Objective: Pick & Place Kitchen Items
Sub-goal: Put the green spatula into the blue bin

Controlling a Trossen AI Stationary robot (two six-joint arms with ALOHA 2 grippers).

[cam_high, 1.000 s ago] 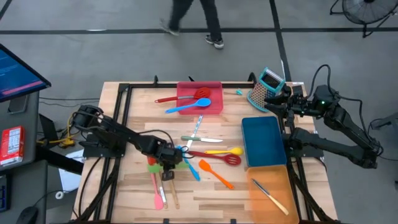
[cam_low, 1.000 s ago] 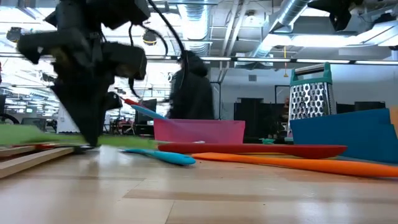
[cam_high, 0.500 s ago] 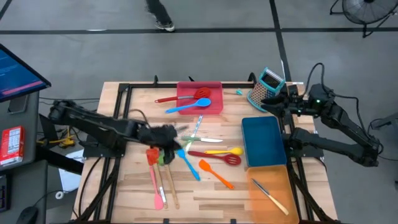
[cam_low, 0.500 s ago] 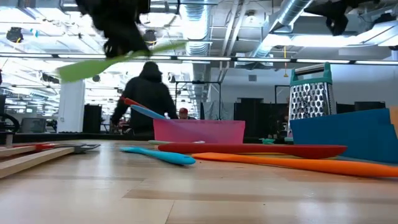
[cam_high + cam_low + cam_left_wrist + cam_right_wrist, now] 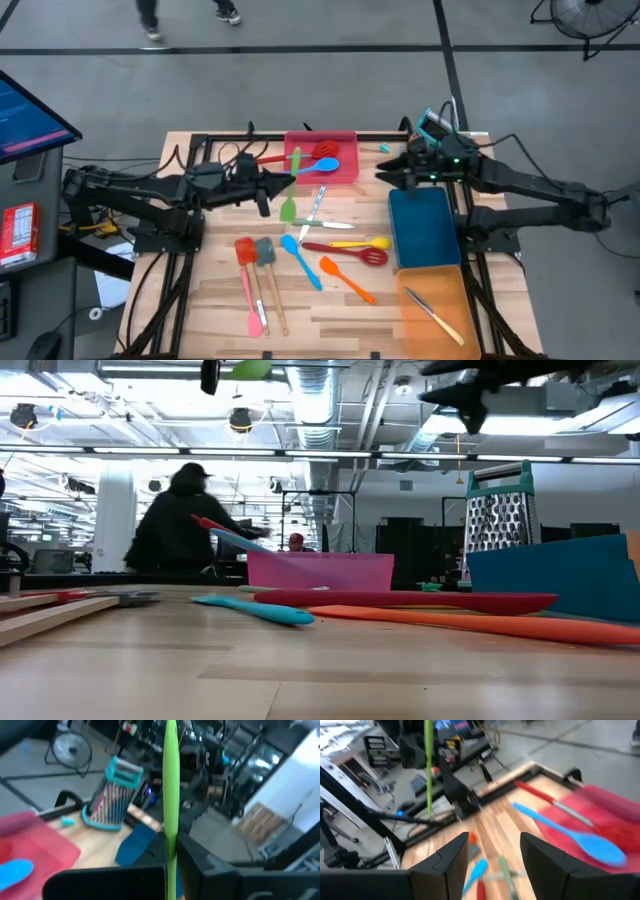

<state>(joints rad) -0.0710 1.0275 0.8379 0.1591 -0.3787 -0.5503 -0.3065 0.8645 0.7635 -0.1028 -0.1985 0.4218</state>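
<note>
My left gripper (image 5: 283, 187) is shut on a green utensil (image 5: 291, 180), held high over the table just near the red tray (image 5: 345, 172). The utensil also shows in the left wrist view (image 5: 170, 780) and at the top of the low view (image 5: 246, 368). My right gripper (image 5: 386, 173) is open and empty, up in the air between the red tray and the blue tray (image 5: 425, 230). Its fingers (image 5: 451, 854) stand apart. Several coloured utensils lie flat on the table around (image 5: 330, 255). My left gripper pinches the green utensil's handle (image 5: 170, 842) between its two fingers, about midway along it. The fingers come level from the table's left and lie across the handle. The utensil is lifted clear, with its broad head (image 5: 288, 211) pointing down.
A red spatula (image 5: 300, 153) and a blue spoon (image 5: 305, 170) lie in the red tray. A teal-topped grater (image 5: 430, 132) stands at the far right. An orange tray (image 5: 445, 320) holds one utensil. A person walks beyond the far edge.
My left gripper has lifted the green utensil off the table and carried it up and toward the far edge, near the red tray. The utensil has turned and now hangs upright. My right gripper has moved from beside the grater toward the table's left.
</note>
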